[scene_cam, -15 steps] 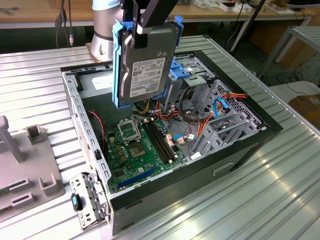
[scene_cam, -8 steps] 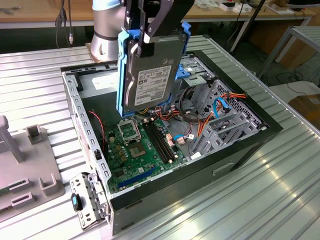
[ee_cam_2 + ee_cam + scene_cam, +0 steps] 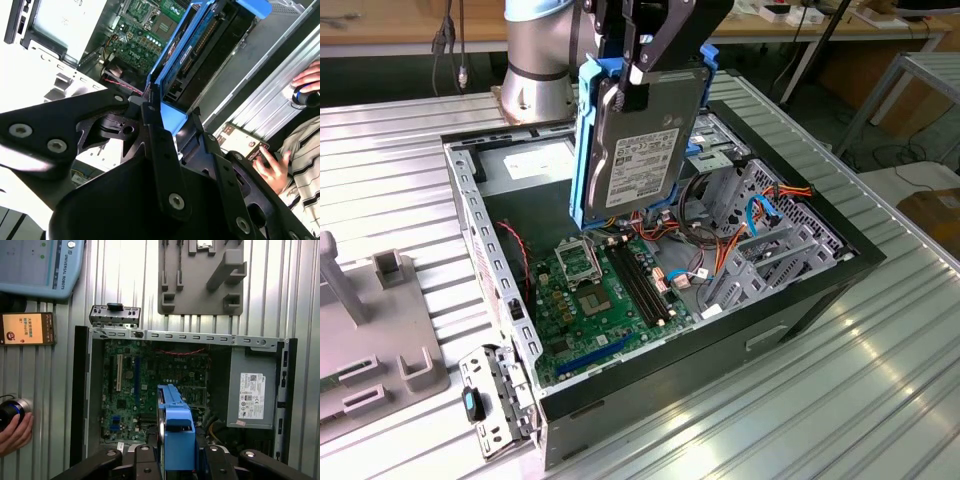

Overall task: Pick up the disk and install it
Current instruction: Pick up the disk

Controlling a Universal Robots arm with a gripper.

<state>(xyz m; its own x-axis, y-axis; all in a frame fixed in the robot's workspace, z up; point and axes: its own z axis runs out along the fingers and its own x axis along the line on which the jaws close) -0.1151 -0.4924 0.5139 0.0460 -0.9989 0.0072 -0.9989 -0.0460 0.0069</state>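
The black two-finger gripper point(image 3: 636, 82) is clamped on the blue plastic carrier that frames the flat rectangular grey metal disk point(image 3: 645, 140) with a white label. The disk hangs on edge, roughly upright, clear above the open black metal computer case point(image 3: 800, 300). Directly below it lies the green motherboard point(image 3: 590, 300). The grey metal box point(image 3: 252, 390) with a white sticker sits beside the motherboard inside the case.

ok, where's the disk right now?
In the exterior view, top centre: the disk is gripped upright in the tool, in the air above the open computer case, over the motherboard.
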